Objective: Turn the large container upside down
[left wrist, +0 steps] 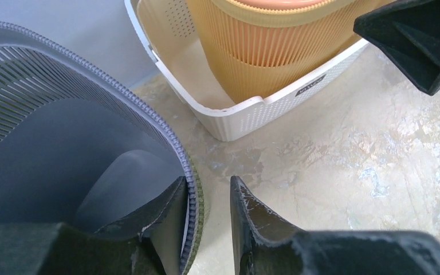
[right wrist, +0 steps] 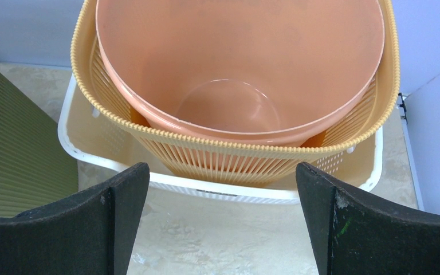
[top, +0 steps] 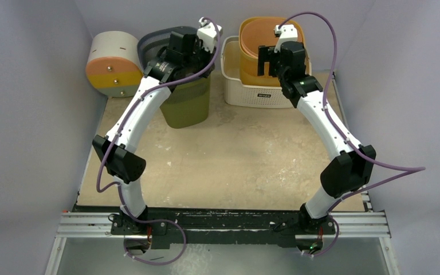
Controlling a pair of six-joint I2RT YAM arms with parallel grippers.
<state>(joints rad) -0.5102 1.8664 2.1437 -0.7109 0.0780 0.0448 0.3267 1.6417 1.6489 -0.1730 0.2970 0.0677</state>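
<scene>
The large container (top: 188, 106) is an olive-green bin standing upright at the back left, with a grey slatted liner (left wrist: 63, 132) nested inside. My left gripper (left wrist: 207, 180) straddles its right rim: one finger sits inside against the grey liner, the other stands outside, a gap away from the rim. It is open and grips nothing. In the top view the left gripper (top: 193, 57) hangs over the bin's mouth. My right gripper (right wrist: 222, 167) is wide open and empty, just in front of the white basket (right wrist: 206, 186).
The white basket (top: 258, 91) at the back right holds a yellow-orange slatted bin (right wrist: 235, 157) with a peach bucket (right wrist: 235, 57) inside. A banded white, orange and yellow cylinder (top: 113, 63) lies in the back left corner. Walls close in on both sides.
</scene>
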